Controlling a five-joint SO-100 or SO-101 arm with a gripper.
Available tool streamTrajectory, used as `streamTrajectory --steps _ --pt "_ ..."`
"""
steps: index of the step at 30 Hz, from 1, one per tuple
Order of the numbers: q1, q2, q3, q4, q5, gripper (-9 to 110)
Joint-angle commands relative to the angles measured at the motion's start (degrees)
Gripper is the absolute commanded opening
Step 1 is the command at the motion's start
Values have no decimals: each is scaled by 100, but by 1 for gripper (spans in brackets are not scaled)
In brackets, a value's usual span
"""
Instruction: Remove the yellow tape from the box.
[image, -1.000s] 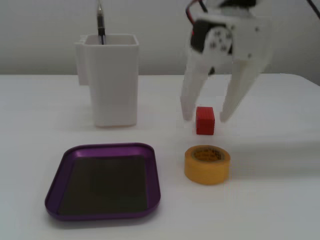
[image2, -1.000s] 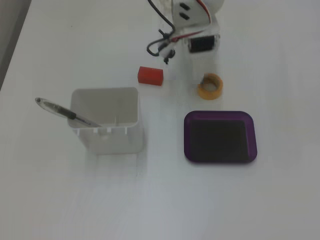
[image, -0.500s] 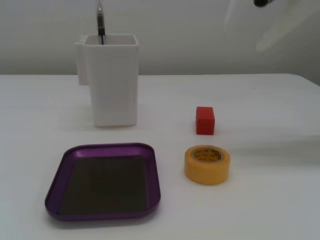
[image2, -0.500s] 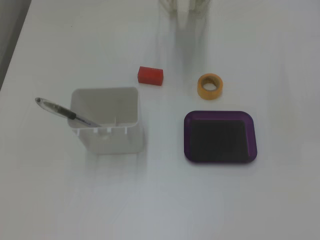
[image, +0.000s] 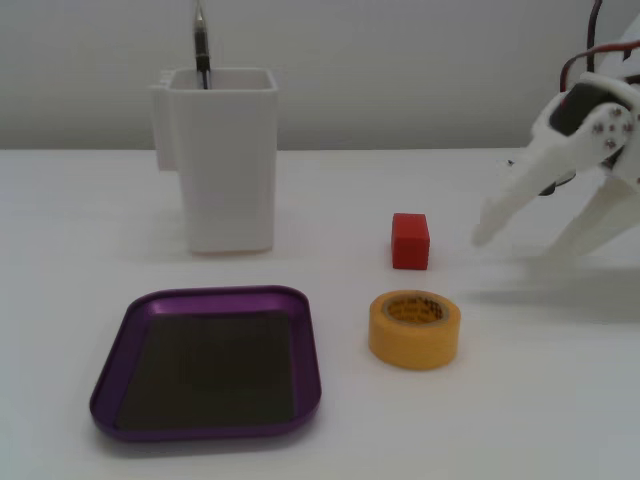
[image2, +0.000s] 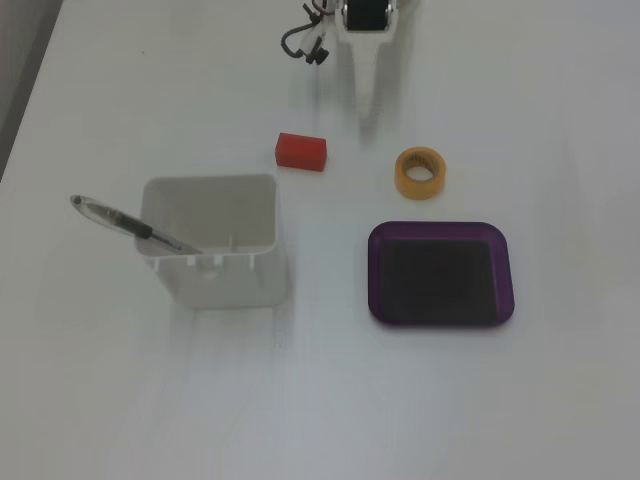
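Note:
The yellow tape (image: 415, 329) lies flat on the white table, just right of the purple box (image: 120, 352), apart from it. In the other fixed view the tape (image2: 421, 172) lies above the box (image2: 440, 315). The box's dark floor is bare. My white gripper (image: 516, 245) hovers at the right edge, above and right of the tape, with its fingers spread and nothing between them. It enters the other fixed view from the top edge (image2: 372, 100), pointing down toward the table.
A small red cube (image: 410, 241) stands behind the tape, left of the gripper; it also shows in the other fixed view (image2: 301, 151). A tall white container (image: 222, 160) with a pen (image2: 130, 226) in it stands behind the box.

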Motion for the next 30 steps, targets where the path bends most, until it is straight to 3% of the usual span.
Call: streamTrajectory --steps 1,6,30 --pt "-53 176 132 44 308 16" --pt "-44 185 193 97 299 -1" --pt "-53 185 211 26 352 0"
